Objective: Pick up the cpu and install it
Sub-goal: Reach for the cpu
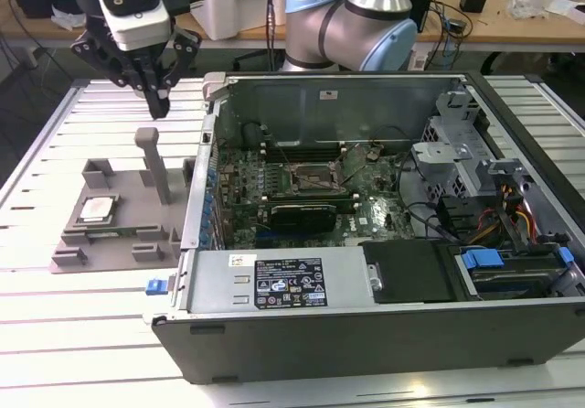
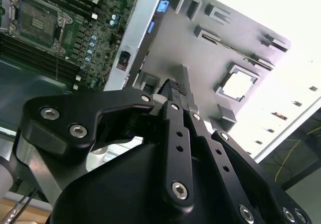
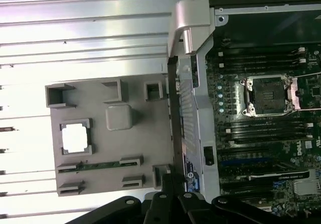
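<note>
The cpu (image 1: 96,209) is a small silvery square lying flat in a recess of the grey plastic tray (image 1: 123,243), at the exterior view's left. Both wrist views show it as a bright square (image 2: 239,85) (image 3: 75,137). My gripper (image 1: 157,106) hangs well above the tray, up and to the exterior view's right of the cpu, near the tall post. Its black fingers (image 2: 176,91) are pressed together with nothing between them. The open socket (image 1: 315,177) (image 3: 266,96) lies on the green motherboard inside the computer case.
A tall grey post (image 1: 151,156) rises from the tray just below the gripper. The case's side wall (image 1: 206,152) stands between tray and motherboard. A black card (image 1: 302,214), cables and a drive cage (image 1: 452,152) crowd the case. The slatted table (image 1: 55,326) extends toward the front.
</note>
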`<act>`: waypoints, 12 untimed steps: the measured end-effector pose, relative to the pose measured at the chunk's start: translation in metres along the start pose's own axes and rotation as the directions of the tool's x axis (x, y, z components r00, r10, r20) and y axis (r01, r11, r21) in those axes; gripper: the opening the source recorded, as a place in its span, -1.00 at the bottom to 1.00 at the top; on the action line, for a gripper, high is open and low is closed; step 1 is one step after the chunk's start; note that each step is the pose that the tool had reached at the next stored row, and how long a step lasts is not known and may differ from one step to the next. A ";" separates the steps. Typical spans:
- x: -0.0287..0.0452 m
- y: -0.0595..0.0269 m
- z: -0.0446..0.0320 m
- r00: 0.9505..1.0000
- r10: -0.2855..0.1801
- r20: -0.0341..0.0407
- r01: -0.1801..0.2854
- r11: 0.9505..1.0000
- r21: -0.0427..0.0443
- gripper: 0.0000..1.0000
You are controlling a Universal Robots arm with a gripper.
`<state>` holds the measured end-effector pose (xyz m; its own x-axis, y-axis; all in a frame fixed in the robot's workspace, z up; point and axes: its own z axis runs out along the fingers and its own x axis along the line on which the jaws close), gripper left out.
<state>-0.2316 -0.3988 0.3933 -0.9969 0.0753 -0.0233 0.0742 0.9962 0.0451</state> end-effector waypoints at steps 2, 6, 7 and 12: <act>0.0055 -0.0004 -0.0001 1.000 0.000 0.000 0.000 1.000 0.000 -0.79; 0.0174 -0.0013 -0.0005 1.000 0.000 0.000 0.000 1.000 0.000 -0.79; 0.0238 -0.0018 -0.0006 1.000 0.000 0.000 0.000 1.000 0.000 -0.79; 0.0389 -0.0029 -0.0009 1.000 0.000 0.000 0.000 1.000 0.000 -0.79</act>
<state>-0.2706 -0.3988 0.3931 -0.9969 0.0751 -0.0233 0.0740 0.9962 0.0451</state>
